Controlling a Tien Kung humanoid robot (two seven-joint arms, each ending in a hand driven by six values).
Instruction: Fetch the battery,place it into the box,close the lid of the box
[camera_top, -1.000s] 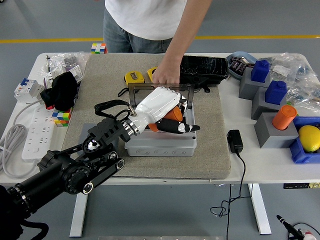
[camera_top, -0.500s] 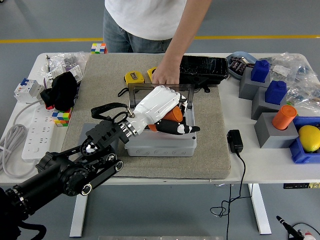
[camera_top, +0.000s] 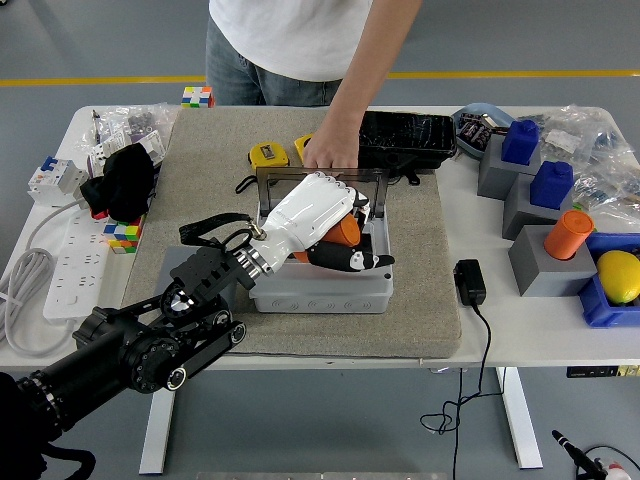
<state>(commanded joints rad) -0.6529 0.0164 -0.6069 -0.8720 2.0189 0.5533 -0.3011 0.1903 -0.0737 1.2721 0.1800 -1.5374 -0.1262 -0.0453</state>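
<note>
Battery (camera_top: 343, 231), orange, sits clasped in the left hand (camera_top: 322, 222) low over the open box (camera_top: 320, 285), so releasing it and shutting the lid (camera_top: 320, 176) remain.

two blue blocks (camera_top: 521, 141) – two tape measures (camera_top: 264, 155)

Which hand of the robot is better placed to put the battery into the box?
The left hand: it holds the orange battery directly over the open grey box. The right hand is far from the box.
</note>
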